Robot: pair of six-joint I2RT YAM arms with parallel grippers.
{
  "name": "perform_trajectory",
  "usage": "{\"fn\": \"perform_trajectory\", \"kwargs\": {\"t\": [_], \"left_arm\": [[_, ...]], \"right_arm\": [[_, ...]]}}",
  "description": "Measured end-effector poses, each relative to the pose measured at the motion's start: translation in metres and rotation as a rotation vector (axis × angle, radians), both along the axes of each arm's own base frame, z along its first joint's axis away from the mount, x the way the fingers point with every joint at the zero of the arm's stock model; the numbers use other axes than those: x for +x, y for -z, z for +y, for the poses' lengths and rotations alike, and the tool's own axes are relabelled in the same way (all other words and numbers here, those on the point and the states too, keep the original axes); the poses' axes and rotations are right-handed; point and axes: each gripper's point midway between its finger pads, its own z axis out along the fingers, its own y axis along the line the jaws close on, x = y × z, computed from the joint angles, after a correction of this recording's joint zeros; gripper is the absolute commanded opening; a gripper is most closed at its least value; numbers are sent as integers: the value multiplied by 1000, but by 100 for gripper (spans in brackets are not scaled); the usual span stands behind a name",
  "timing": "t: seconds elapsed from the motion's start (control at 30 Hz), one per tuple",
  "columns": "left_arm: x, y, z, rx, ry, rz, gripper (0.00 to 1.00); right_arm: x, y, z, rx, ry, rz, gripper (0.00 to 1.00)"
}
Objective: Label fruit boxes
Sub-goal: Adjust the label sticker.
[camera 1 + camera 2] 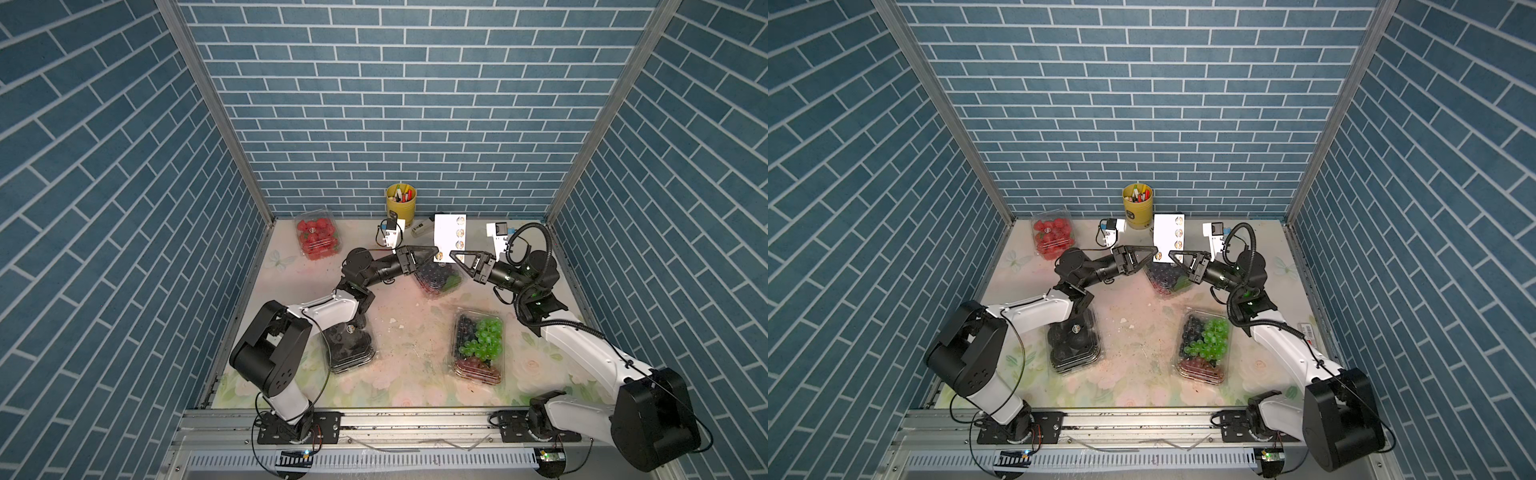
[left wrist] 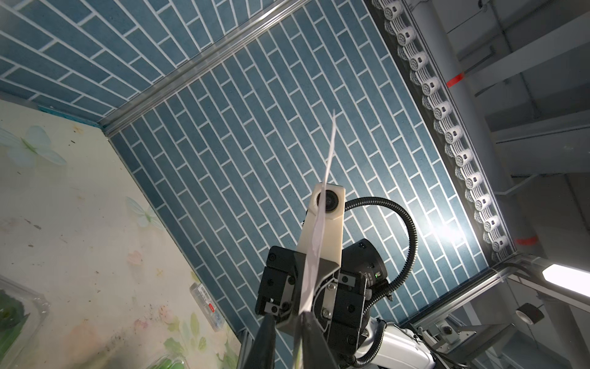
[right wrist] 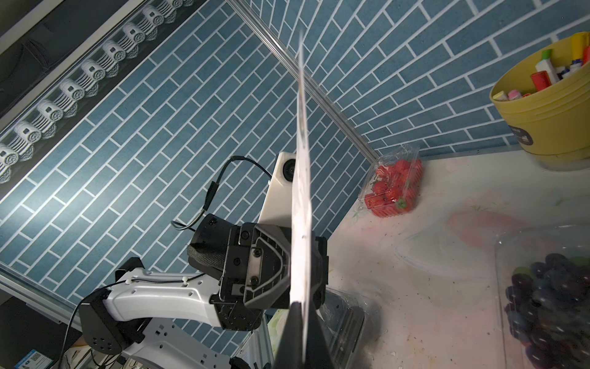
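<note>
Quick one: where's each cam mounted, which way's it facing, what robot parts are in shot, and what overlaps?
Top views: high above the robot's base, looking down and forward at the table and back wall; both arms, left gripper and right gripper show.
Left wrist: on the left arm, faces the right gripper past the edge-on sticker sheet; own fingertips show.
Right wrist: on the right arm, faces the left gripper, strawberry box and pen cup.
Shared: all views show the sheet.

Lab test cell, brick-print walls (image 1: 374,104), aluminium rails (image 1: 374,420)
</note>
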Motion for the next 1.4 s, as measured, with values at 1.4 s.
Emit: {"fn": "perform_trajectory", "kwargs": {"t": [1.4], "left_arm": [[-9, -2, -10, -38, 44, 19, 7]], "right_arm": [[3, -2, -1, 3, 12, -16, 0]]}}
